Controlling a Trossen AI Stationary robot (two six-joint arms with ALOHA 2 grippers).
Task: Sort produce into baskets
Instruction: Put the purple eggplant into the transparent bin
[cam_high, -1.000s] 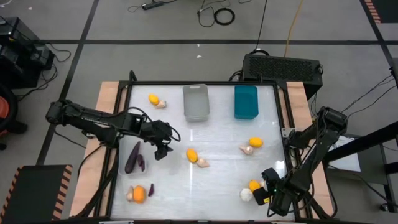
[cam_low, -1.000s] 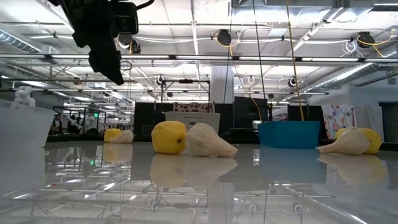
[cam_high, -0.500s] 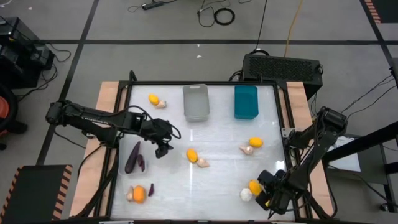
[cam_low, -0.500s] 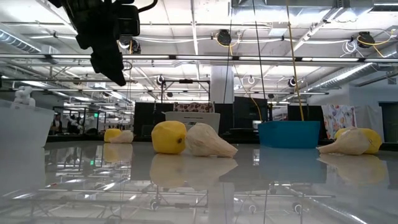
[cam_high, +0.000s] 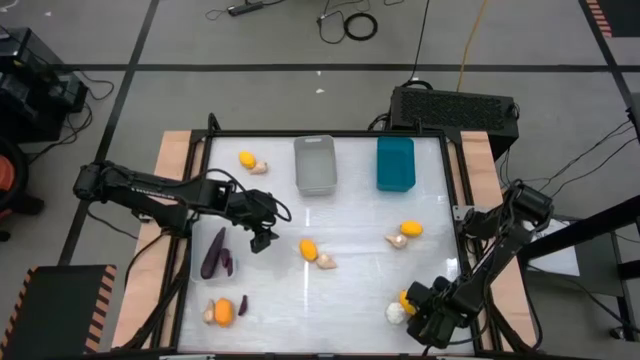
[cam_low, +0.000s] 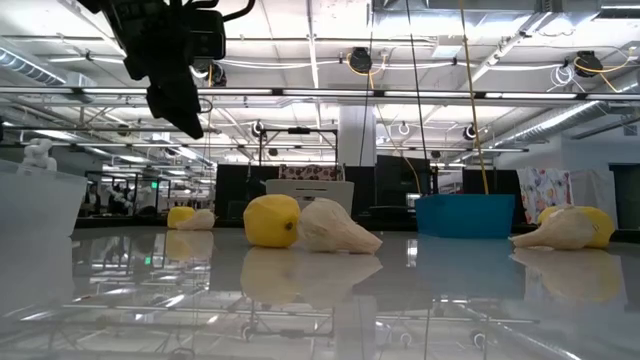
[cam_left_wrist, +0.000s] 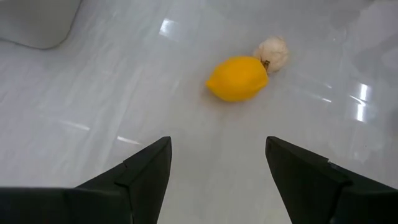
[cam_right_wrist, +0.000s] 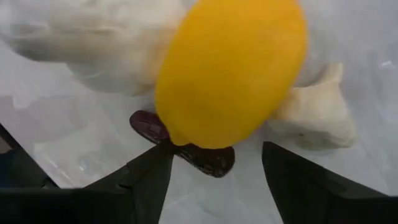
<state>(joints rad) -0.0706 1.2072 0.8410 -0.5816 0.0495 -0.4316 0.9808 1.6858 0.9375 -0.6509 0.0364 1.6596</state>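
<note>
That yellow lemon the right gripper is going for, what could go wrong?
The right gripper is open at the lemon, which sits packed against garlic and a small purple piece. The fingers might pinch a neighbor too, or push the round lemon so it rolls away. This pile is near the table's front edge, so something could get knocked off.

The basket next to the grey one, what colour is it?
Teal-blue basket, clearest in the high view.

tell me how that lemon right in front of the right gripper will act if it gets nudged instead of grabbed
The lemon looks smooth and rounded, so it would probably roll on the glossy white table. It sits against pale garlic bulbs, which would likely get shoved along too. It looks like a light toy piece, so even a soft nudge may move it.
</note>
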